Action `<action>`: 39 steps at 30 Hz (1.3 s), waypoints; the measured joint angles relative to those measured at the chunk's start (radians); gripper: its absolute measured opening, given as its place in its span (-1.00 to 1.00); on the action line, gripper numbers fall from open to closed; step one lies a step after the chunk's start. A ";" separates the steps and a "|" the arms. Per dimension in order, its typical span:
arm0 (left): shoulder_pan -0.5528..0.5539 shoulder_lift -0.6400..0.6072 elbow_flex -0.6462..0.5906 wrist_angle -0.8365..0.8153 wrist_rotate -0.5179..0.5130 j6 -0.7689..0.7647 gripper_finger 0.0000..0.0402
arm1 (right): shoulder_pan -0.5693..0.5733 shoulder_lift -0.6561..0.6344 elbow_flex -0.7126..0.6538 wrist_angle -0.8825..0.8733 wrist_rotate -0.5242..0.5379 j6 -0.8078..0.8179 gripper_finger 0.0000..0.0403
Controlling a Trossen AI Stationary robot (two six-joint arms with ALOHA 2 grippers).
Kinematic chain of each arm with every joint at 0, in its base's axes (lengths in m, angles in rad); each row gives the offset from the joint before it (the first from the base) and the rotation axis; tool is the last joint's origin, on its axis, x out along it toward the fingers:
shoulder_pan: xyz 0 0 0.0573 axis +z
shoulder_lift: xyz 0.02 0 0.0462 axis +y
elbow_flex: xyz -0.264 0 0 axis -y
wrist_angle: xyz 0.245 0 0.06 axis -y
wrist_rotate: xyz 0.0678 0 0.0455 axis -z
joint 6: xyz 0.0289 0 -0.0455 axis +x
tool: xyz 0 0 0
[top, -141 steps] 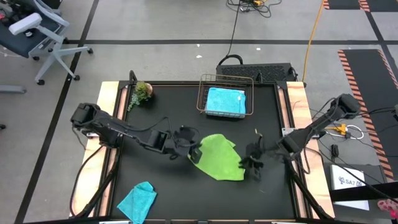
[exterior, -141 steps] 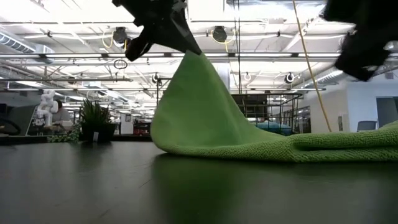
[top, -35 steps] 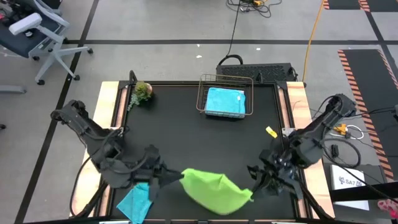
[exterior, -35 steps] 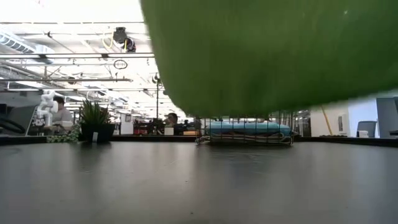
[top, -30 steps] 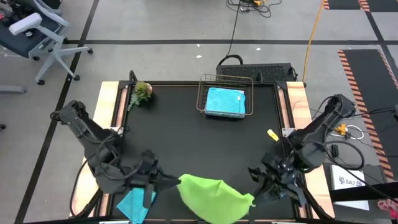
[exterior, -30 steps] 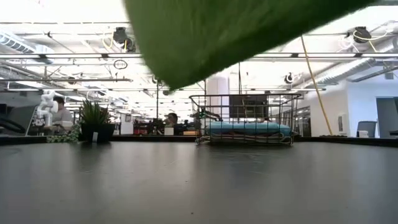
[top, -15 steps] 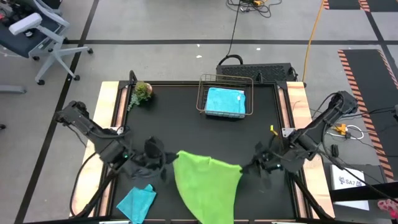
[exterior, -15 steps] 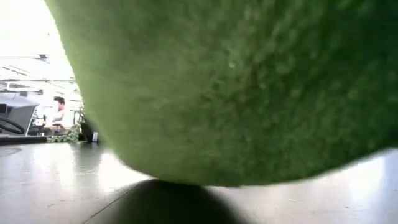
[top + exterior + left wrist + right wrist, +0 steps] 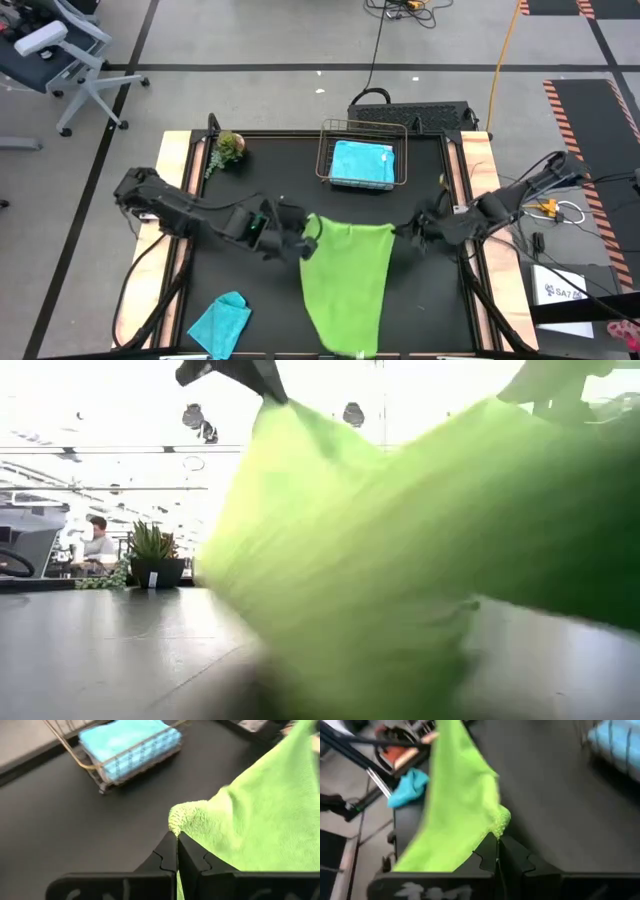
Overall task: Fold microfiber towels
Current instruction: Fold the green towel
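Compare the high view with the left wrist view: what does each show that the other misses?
Only the high view shows the teal towel, the plant, and the right gripper pinching the lime towel's other corner. Only the left wrist view shows the left gripper's fingers shut on its corner. Both show the lime towel and the basket holding the blue towel.

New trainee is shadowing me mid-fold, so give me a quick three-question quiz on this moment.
1. True or false: both grippers are shut on the green towel.
2. Where is the blue towel? A) in the basket B) beside the plant C) under the green towel
3. Which towel lies loose near the table's front left corner?

Key:
1. True: the left gripper and right gripper each pinch a top corner.
2. A
3. The teal towel.
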 joint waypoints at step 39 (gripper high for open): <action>0.189 -0.233 0.000 0.001 0.078 0.377 -0.99 | -0.205 -0.041 0.223 -0.115 -0.386 -0.358 -1.00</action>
